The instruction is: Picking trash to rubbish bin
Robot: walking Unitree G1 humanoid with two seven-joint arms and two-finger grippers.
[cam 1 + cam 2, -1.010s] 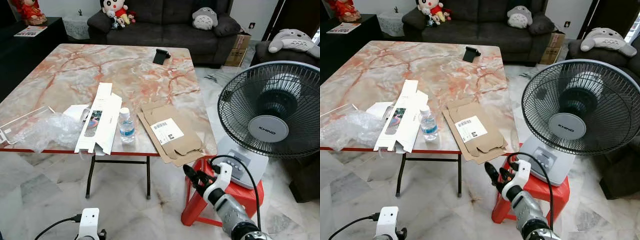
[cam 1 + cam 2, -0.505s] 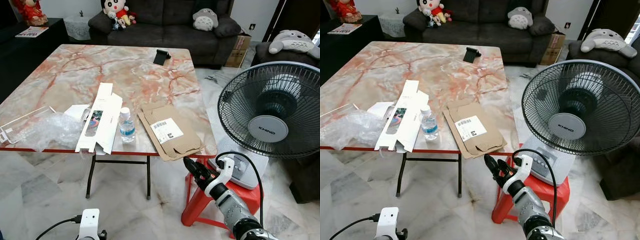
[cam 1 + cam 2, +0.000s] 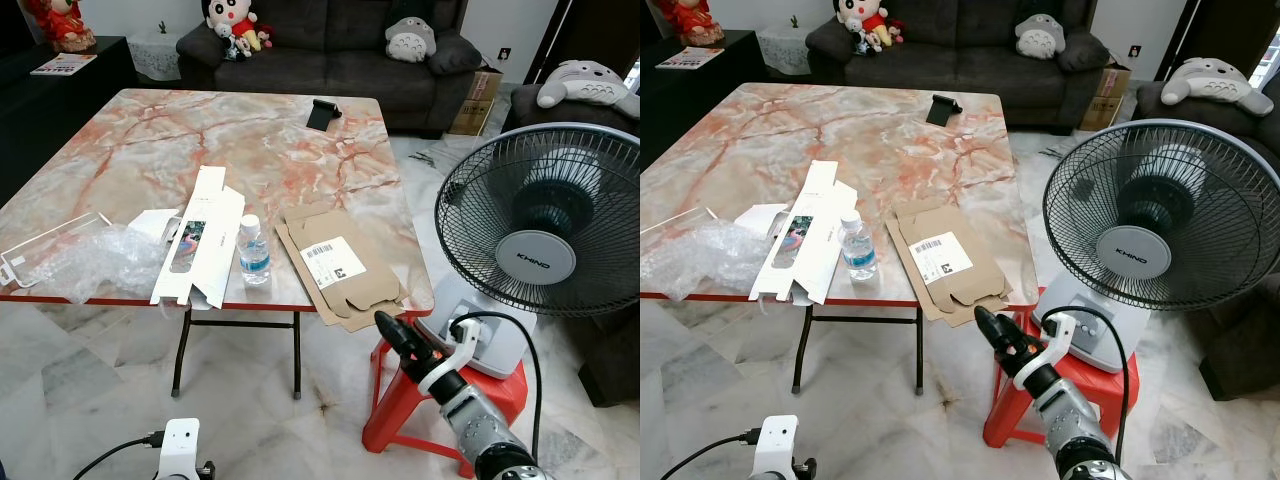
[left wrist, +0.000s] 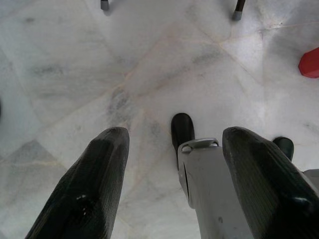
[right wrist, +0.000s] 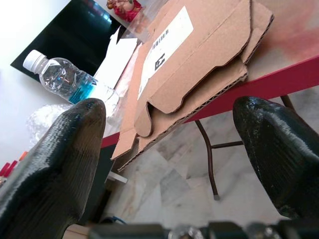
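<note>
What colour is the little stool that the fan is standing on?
The stool is red, seen best in the right eye view, under the fan.

The right arm extends forward and upward with its wrist raised, the right gripper (image 3: 392,332) held with its two black fingers (image 5: 59,164) spread apart, while the left arm hangs low, the left gripper (image 4: 174,174) pointing downward with its fingers parted.

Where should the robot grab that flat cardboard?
Probably the corner of the cardboard that overhangs the table edge, coming in level from the near side. It lies flat, so only the overhang lets the open right gripper put one finger above and one below.
</note>
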